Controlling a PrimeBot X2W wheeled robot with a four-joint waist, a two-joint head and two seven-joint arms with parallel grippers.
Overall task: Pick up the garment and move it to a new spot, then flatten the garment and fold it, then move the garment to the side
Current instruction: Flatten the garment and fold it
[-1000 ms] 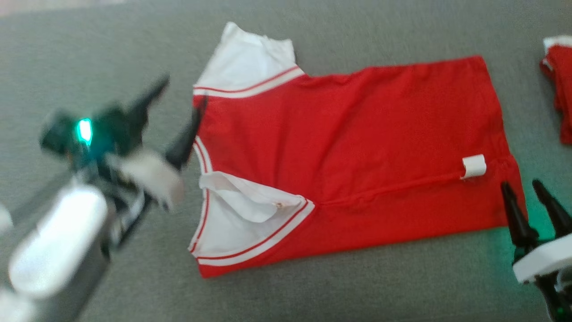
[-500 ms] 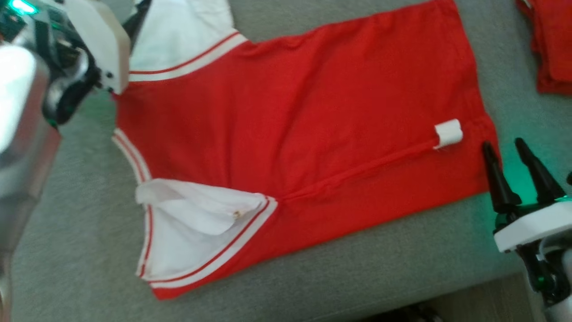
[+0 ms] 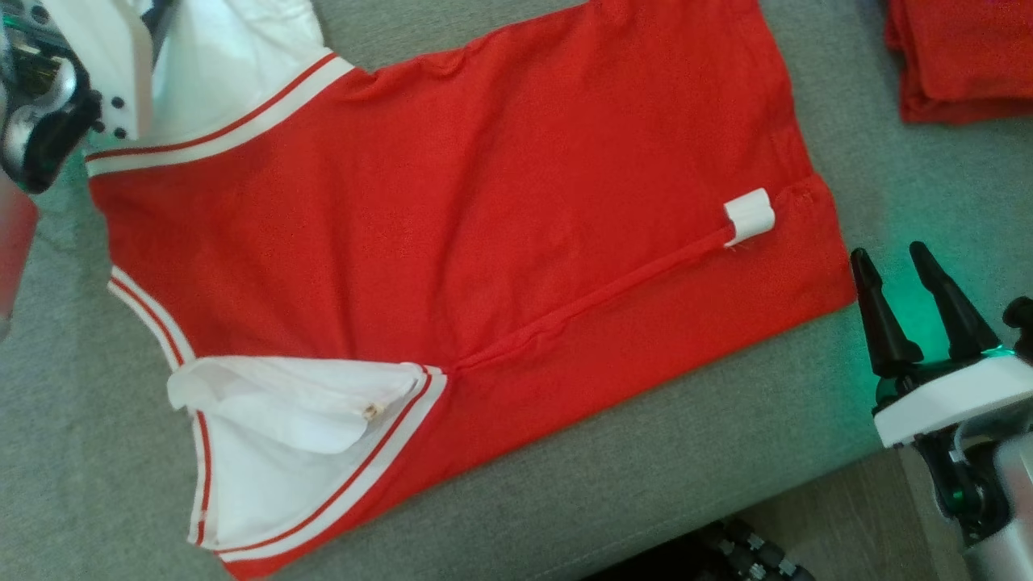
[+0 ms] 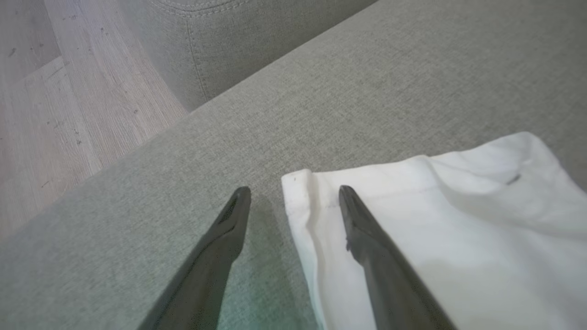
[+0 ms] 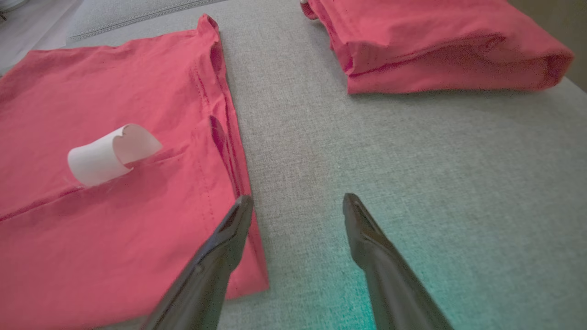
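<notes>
Lying flattened on the grey cushion (image 3: 565, 500), the garment (image 3: 452, 210) is being flanked by the left gripper (image 4: 294, 192) and right gripper (image 3: 889, 252), both splayed empty, folding and moving aside being awaited

Grey woven cushion (image 3: 581, 500) carries everything; in head view red garment (image 3: 452, 218) with white sleeves lies flat across the centre, sleeves toward 9 o'clock, hem toward 3 o'clock; folded red cloth pile (image 3: 960, 64) sits at 1 o'clock, apart from the garment
</notes>
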